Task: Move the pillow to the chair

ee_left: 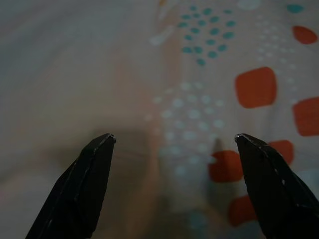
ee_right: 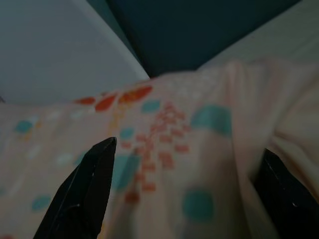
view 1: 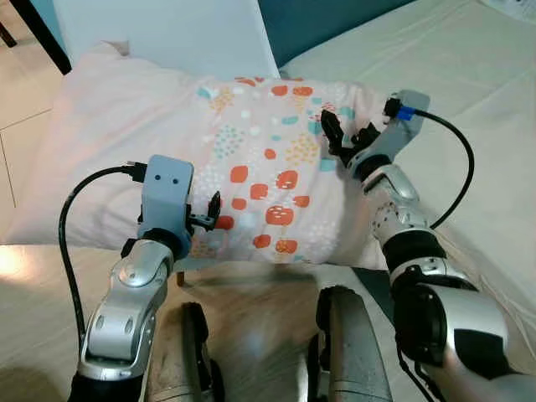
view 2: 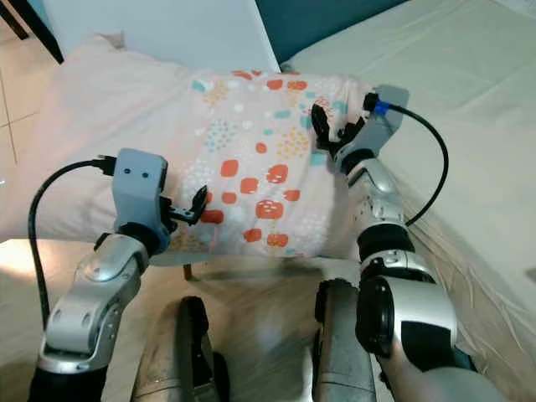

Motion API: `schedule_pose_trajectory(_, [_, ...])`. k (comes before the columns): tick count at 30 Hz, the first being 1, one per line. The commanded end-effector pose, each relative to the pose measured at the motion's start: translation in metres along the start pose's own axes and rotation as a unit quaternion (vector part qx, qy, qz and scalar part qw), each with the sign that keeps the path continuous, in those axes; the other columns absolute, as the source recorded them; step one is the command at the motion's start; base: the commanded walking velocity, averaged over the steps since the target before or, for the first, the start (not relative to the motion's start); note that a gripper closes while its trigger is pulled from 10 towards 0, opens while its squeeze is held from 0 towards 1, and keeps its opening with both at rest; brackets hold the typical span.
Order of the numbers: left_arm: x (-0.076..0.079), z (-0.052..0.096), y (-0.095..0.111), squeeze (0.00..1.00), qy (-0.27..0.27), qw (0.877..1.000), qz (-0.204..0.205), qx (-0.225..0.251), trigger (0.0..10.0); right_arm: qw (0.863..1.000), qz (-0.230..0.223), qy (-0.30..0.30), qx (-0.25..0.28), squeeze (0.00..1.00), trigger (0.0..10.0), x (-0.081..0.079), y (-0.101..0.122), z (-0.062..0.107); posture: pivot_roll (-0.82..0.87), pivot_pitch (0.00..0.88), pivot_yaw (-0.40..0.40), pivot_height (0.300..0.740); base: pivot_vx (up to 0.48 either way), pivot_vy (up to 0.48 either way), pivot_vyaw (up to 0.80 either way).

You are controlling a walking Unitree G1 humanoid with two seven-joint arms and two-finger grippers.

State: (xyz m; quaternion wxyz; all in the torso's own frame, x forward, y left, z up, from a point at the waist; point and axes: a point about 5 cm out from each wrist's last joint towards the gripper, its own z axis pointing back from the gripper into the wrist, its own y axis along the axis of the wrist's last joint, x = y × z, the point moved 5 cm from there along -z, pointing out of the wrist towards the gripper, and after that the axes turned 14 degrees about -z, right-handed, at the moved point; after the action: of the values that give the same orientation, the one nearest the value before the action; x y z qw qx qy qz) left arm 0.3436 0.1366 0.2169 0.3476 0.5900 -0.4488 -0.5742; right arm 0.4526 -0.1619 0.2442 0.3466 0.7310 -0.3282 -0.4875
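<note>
Large pale-pink fabric pillow point(view 1: 251, 167) with orange, teal and white blotch print lies across the seat of a white chair point(view 1: 167, 33); the chair's white backrest stands behind it, and one thin chair leg shows under the pillow's near edge. The pillow's right end reaches toward the cream-sheeted bed point(view 1: 469, 100), which is on the robot's right. A dark teal wall point(view 1: 335, 25) sits behind the bed's edge.

Left end effector point(view 1: 213, 216): at the pillow's near edge, left of centre, black fingers pointing into the printed fabric. In the left wrist view the two fingertips point(ee_left: 99, 149) stand well apart, nothing between them, pillow print close in front. Wide, not gripping.

Right end effector point(view 1: 345, 138): up on the pillow's top right part, near the bed side. Fingers point(view 1: 332, 127) spread. The right wrist view shows both fingers point(ee_right: 94, 169) far apart with pillow fabric bulging between them; can't tell whether the pads touch the cloth. Wide, not clamped.

Both silver arms reach forward from the bottom of the head views, with black cables looping off each grey wrist housing. Light wood floor point(view 1: 251, 301) lies under the chair, and the robot's legs are at the bottom of the frame.
</note>
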Motion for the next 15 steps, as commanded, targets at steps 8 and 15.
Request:
schedule_pose_trajectory(8, [-0.006, -0.006, -0.006, 0.00, 0.008, 1.000, -0.006, 0.002, 10.0, 0.997, 0.028, -0.071, 0.011, 0.00, 10.0, 0.026, -0.002, 0.028, 0.01, 0.286, 0.040, 0.571, 0.000, 0.000, 0.00])
schedule_pose_trajectory(15, [-0.003, -0.009, -0.013, 0.00, 0.006, 1.000, -0.007, 0.003, 10.0, 0.991, 0.063, -0.107, 0.043, 0.00, 10.0, 0.033, 0.010, 0.054, -0.01, 0.254, 0.040, 0.571, 0.000, 0.000, 0.00])
